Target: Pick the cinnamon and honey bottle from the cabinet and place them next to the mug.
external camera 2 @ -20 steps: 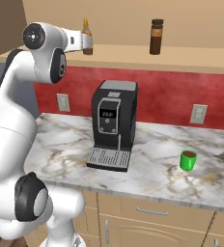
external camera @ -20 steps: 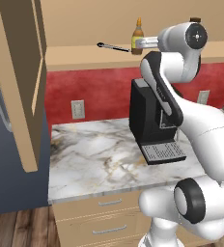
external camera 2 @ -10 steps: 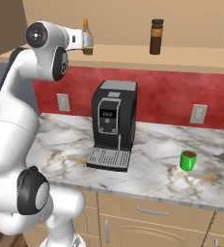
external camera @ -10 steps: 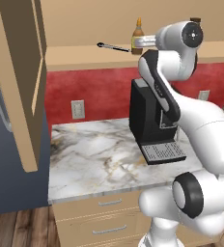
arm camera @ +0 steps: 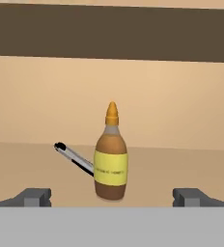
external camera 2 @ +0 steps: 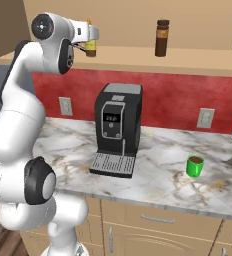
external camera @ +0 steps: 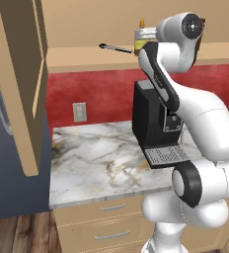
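Counted on the cabinet shelf and the counter

One honey bottle and one cinnamon jar are counted on the cabinet shelf, with one slim dark-tipped utensil laid there. On the marble counter one black coffee machine and one green mug are seen. Two wall outlets are counted on the red backsplash.

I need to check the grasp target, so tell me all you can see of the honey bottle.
The honey bottle is a small amber-brown bottle with a yellow label band and a pointed orange nozzle. It stands upright on the cabinet shelf, centred ahead of the open gripper, whose fingertips sit wide on either side without touching it. A thin dark-tipped utensil lies behind it.
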Available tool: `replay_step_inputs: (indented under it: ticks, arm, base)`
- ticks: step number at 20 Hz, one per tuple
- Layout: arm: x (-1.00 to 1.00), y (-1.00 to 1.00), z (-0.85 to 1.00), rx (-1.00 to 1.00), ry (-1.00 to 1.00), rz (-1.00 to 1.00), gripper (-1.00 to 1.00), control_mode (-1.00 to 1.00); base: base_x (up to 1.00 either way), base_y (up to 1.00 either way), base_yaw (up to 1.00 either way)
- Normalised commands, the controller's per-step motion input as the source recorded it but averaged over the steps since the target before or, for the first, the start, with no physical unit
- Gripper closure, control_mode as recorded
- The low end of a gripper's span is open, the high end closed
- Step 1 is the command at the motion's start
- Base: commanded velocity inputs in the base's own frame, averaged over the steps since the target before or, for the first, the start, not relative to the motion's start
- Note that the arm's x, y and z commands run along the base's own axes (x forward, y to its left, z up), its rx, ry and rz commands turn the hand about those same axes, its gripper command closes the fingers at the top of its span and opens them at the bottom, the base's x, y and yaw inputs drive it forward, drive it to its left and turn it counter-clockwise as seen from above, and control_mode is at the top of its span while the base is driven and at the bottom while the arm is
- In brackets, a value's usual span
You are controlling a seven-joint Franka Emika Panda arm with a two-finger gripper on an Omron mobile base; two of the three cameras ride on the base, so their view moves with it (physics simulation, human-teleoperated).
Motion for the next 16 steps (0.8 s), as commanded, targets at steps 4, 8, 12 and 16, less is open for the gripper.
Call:
replay_step_inputs:
  ticks: [4,8,12,16]
  arm:
    - [0.32,0.02,0.0,0.0,0.0,0.0,-1.0,-1.0]
    - [0.49,0.06,0.0,0.0,0.0,0.0,-1.0,-1.0]
    - [0.41,0.05,0.0,0.0,0.0,0.0,-1.0,-1.0]
    - [0.25,0.0,0.0,0.0,0.0,0.0,-1.0,-1.0]
  base:
    - [0.0,0.0,0.0]
    - [0.0,0.0,0.0]
    - [0.0,0.0,0.0]
    - [0.0,0.0,0.0]
